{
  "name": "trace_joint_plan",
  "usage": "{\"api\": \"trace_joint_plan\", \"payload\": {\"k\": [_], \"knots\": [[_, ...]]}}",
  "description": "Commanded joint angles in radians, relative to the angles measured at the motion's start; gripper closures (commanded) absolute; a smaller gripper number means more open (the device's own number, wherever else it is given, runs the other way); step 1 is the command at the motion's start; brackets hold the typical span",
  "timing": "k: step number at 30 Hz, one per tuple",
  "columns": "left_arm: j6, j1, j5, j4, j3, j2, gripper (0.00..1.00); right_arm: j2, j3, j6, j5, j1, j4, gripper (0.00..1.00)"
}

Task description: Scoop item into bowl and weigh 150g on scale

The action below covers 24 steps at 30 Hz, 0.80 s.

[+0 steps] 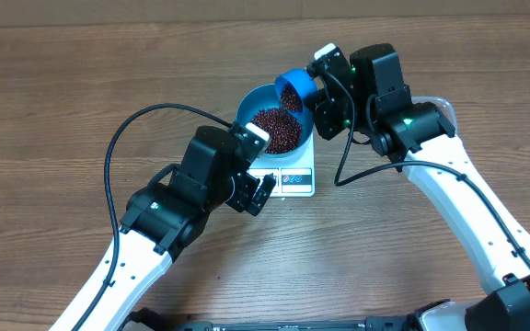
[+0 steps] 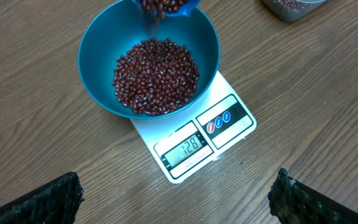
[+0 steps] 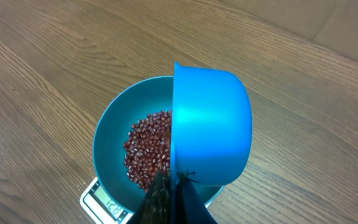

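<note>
Overhead, the bowl of beans sits on the scale. The right claw, shut tight on a scoop, holds it tipped above the scale. The left claw is wide open and empty beside the scale.

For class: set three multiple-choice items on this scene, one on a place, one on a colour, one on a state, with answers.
1. Where does the bowl stand? A on the scale; B beside it; C under it.
2. What colour is the scoop? A white; B blue; C red.
3. How is the left claw? A shut on the bowl; B shut on the scoop; C open, empty.
Answers: A, the scale shows beneath it; B, blue like the bowl; C, its fingers stand wide apart.
</note>
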Motion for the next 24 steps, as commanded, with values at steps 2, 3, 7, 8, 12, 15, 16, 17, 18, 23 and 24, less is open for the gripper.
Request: {"api": "trace_joint_plan", "payload": {"k": [2,3,7,8,12,15,16,17,18,23,24], "knots": [[0.009,0.002,0.0,0.002,0.002,-0.013,0.0,-0.003,0.019,-0.048,0.008,0.003,0.011,0.96],[0.009,0.002,0.0,0.002,0.002,-0.013,0.0,-0.003,0.019,-0.048,0.008,0.003,0.011,0.96],[0.009,0.002,0.0,0.002,0.002,-0.013,0.01,-0.003,0.019,-0.048,0.008,0.003,0.011,0.96],[0.009,0.002,0.0,0.002,0.002,-0.013,0.01,-0.003,0.019,-0.048,0.008,0.003,0.011,0.96],[0.009,0.002,0.0,0.002,0.002,-0.013,0.0,-0.003,0.019,-0.048,0.008,0.003,0.011,0.96],[0.009,0.002,0.0,0.002,0.002,-0.013,0.0,-0.003,0.019,-0.048,0.008,0.003,0.011,0.96],[0.009,0.002,0.0,0.002,0.002,-0.013,0.01,-0.003,0.019,-0.048,0.008,0.003,0.01,0.96],[0.009,0.002,0.0,0.002,0.002,-0.013,0.01,-0.003,0.019,-0.048,0.008,0.003,0.01,0.96],[0.009,0.002,0.0,0.002,0.002,-0.013,0.0,-0.003,0.019,-0.048,0.008,0.003,0.01,0.96],[0.009,0.002,0.0,0.002,0.002,-0.013,0.0,-0.003,0.019,-0.061,0.008,0.003,0.01,0.96],[0.009,0.002,0.0,0.002,0.002,-0.013,0.01,-0.003,0.019,-0.066,0.008,0.003,0.01,0.96]]}}
